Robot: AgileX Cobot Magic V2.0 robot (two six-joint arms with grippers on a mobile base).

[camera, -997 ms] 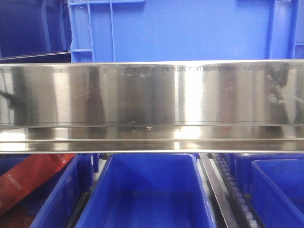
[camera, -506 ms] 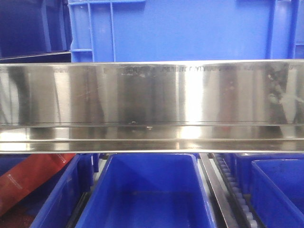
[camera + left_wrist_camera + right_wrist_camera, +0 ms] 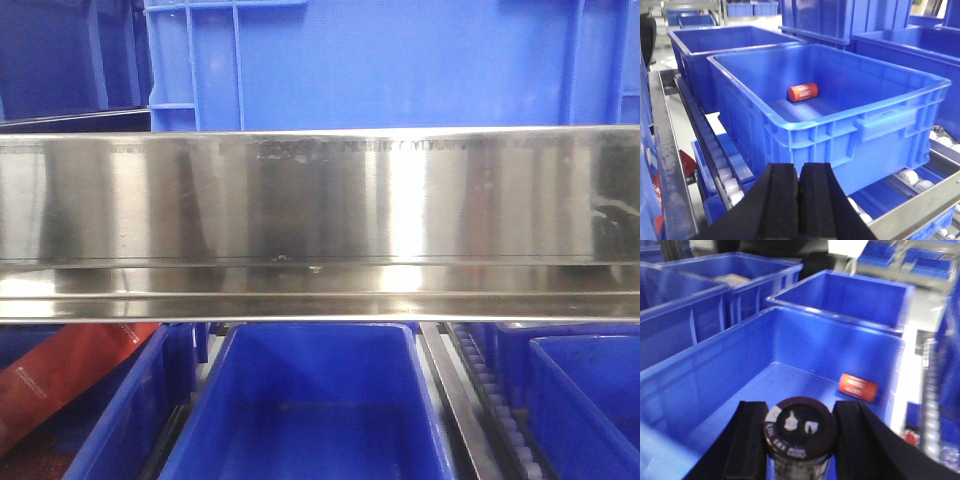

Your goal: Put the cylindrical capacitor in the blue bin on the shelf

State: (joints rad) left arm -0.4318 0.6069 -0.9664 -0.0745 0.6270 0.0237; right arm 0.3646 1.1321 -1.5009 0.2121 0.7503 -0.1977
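My right gripper (image 3: 800, 411) is shut on the cylindrical capacitor (image 3: 799, 432), a squat black cylinder with white markings, seen end-on between the black fingers. It hangs over the inside of a blue bin (image 3: 715, 385), near the bin's near end. My left gripper (image 3: 799, 169) is shut with nothing between its pads, just outside the front wall of a blue bin (image 3: 880, 125) on the shelf's rollers. The shelf's shiny steel rail (image 3: 320, 200) fills the middle of the front view. Neither gripper nor the capacitor shows in that view.
An orange cylinder marked 4680 (image 3: 858, 386) lies on the bin floor at the far right, also the orange cylinder (image 3: 802, 92) in the left wrist view. More blue bins (image 3: 840, 295) stand behind and beside. White roller tracks (image 3: 715, 160) run along the bin. Lower bins (image 3: 310, 400) sit under the rail.
The dark reflection at the left edge of the steel rail has faded away, and the one at the right end has shifted further right. The bins and the rail have not moved.
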